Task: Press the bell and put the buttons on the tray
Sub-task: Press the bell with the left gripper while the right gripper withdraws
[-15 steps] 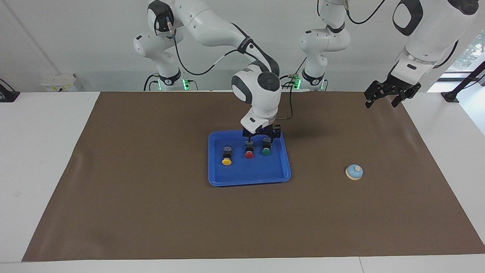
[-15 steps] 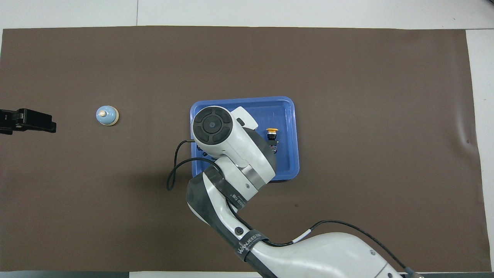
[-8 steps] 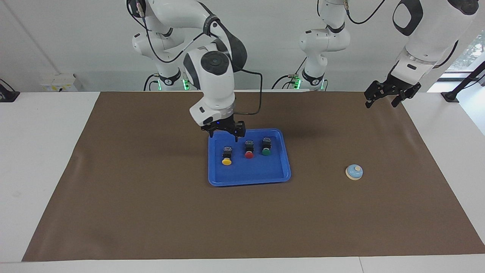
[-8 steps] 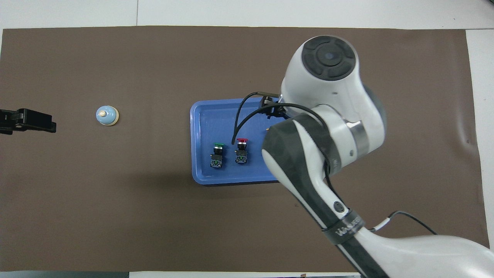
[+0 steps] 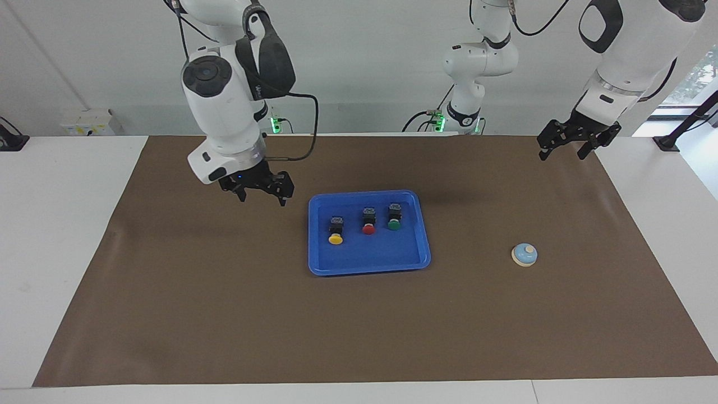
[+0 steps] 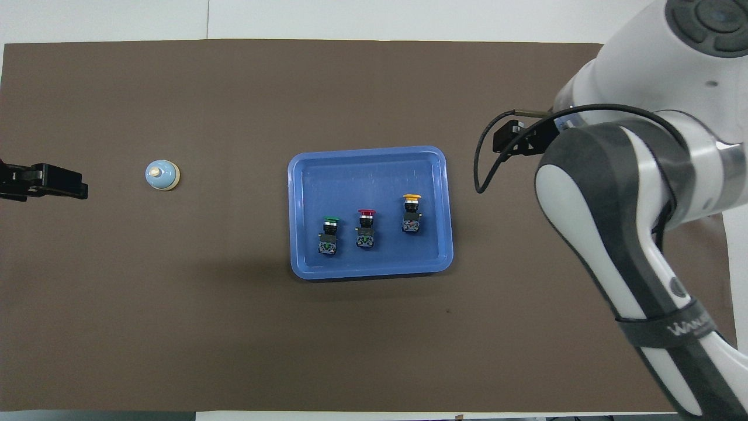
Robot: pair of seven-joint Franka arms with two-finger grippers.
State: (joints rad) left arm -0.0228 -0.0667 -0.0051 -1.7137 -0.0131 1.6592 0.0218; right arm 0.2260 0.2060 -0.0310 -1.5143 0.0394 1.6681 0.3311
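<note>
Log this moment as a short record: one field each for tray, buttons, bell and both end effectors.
tray: blue, mid-mat
buttons: yellow, red, green, all lying in the tray
bell: on the mat, toward the left arm's end, untouched
right end effector: open, empty, over bare mat beside the tray
left end effector: empty, raised over the mat's edge, waiting

One camera sits high across the table [image 5: 359, 348], facing the robots. Another hangs above their end, looking steeply down. Both take in the tray [image 5: 367, 264] [image 6: 368, 161].
</note>
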